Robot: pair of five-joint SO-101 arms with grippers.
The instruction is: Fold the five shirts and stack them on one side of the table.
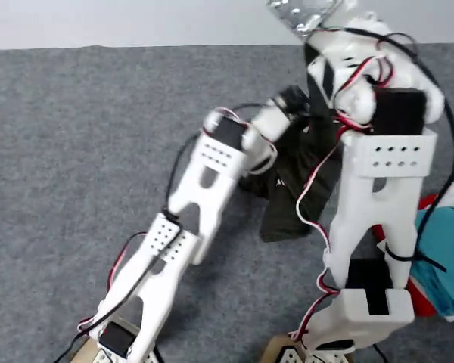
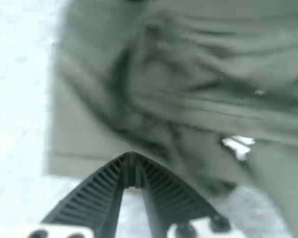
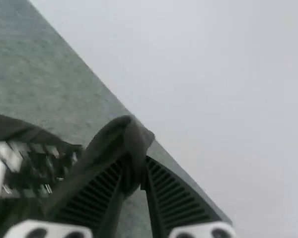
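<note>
Found right claw (image 3: pixel 134 171) clenched on a pinch of the dark shirt (image 3: pixel 121 136), held above the surface (image 1: pixel 76 151). Found left claw (image 2: pixel 133 166) clenched at the same shirt's edge; cannot tell if cloth is caught. Noted teal shirt (image 1: pixel 450 242) and red shirt (image 1: pixel 424 291) beside right arm; folded or not, cannot tell. Judged: no finished stack seen, most of task left.

The table (image 1: pixel 76 151) is covered across its whole width in grey, felt-like fabric. Behind its far edge, a plain pale wall (image 1: pixel 121 23) is seen, evenly lit.
</note>
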